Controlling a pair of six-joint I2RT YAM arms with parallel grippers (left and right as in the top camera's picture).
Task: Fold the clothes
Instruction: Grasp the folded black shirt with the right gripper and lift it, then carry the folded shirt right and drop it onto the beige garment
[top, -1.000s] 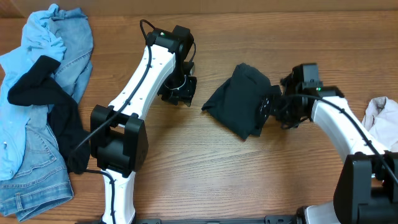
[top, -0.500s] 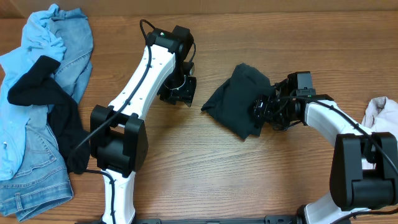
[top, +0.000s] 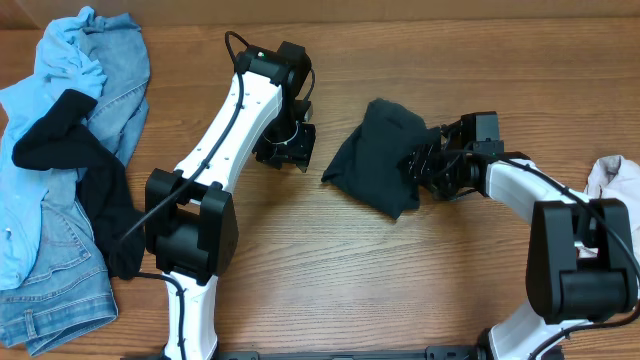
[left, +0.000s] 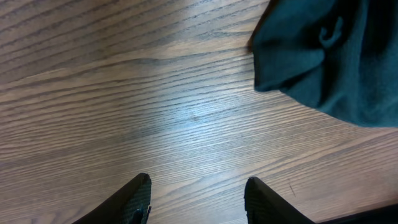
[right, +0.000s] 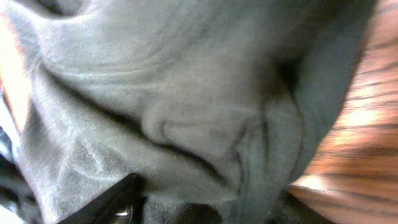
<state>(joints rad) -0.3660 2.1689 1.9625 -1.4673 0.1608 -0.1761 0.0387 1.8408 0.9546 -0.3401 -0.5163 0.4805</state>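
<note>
Right against the right gripper (top: 424, 166), whose fingers (right: 121, 200) are buried in the folds, lies the dark garment (top: 375, 160); I cannot tell whether they clamp it. Since a second ago that wrist has tucked closer in. The garment's long axis slants, one corner pointing at the spread-fingered left gripper (left: 196, 186) nearby.

Folded garment (top: 375, 160): on the desk (top: 350, 280), slightly right of centre.
Left end effector (top: 285, 150): just left of the garment, apart from it.
Right end effector (top: 425, 165): against the garment's right edge, touching.
Clothes pile (top: 60, 170): desk's far left.
Crumpled cloth (top: 612, 180): desk's far right edge.
</note>
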